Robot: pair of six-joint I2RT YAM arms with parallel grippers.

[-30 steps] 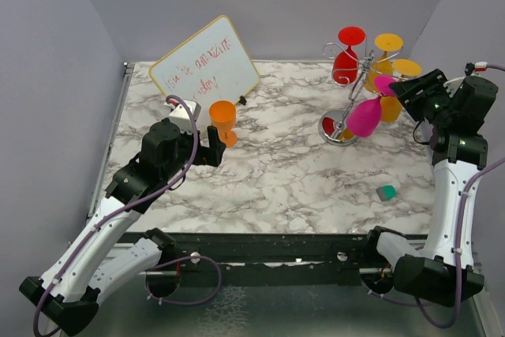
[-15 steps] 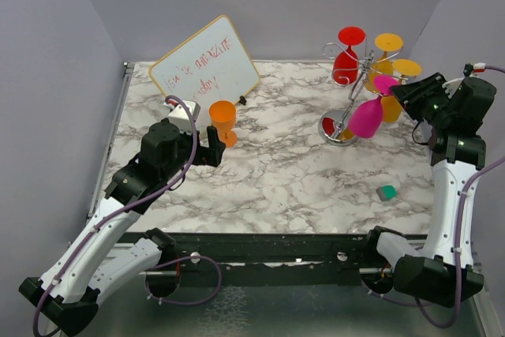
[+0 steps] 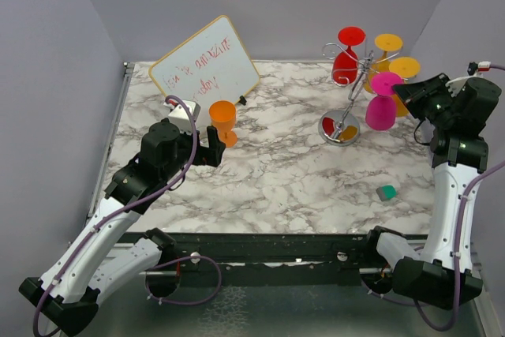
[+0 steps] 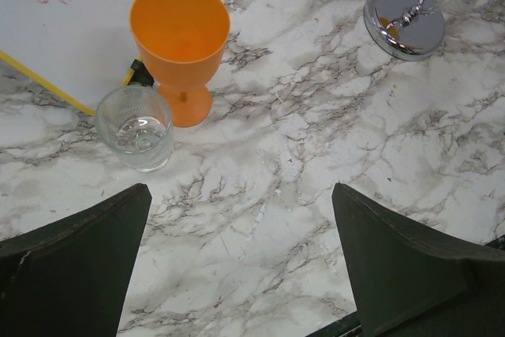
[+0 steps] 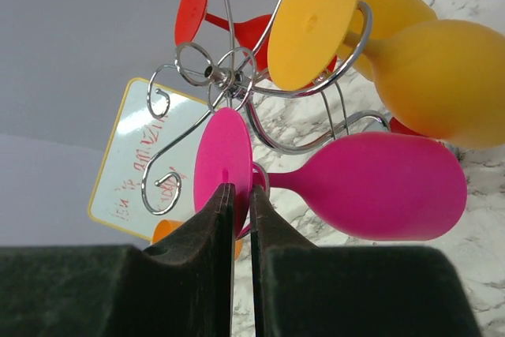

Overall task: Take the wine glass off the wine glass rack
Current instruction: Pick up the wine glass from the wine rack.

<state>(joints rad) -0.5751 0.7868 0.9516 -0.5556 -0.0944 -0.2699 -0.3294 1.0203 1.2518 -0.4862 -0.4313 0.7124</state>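
Observation:
The wine glass rack (image 3: 341, 127) stands at the back right, a silver wire stand with a round mirrored base. A pink wine glass (image 3: 382, 108) hangs from it bowl down, beside red (image 3: 346, 61) and yellow glasses (image 3: 404, 69). My right gripper (image 3: 399, 89) is shut on the pink glass's foot. In the right wrist view the gripper (image 5: 242, 195) pinches the pink foot disc (image 5: 225, 155), and a wire loop of the rack (image 5: 229, 76) sits round the stem. My left gripper (image 3: 213, 144) is open and empty over the table (image 4: 241, 195), near an orange cup (image 4: 180, 45).
A whiteboard (image 3: 205, 69) leans at the back left. A small clear glass (image 4: 136, 128) stands beside the orange cup. A small green block (image 3: 386, 192) lies near the right front. The rack's base (image 4: 404, 21) also shows in the left wrist view.
The pink glass has swung from a tilt to hang straight down, its bowl shifted right, away from the rack's post, with the right gripper on its foot. The left arm has not moved.

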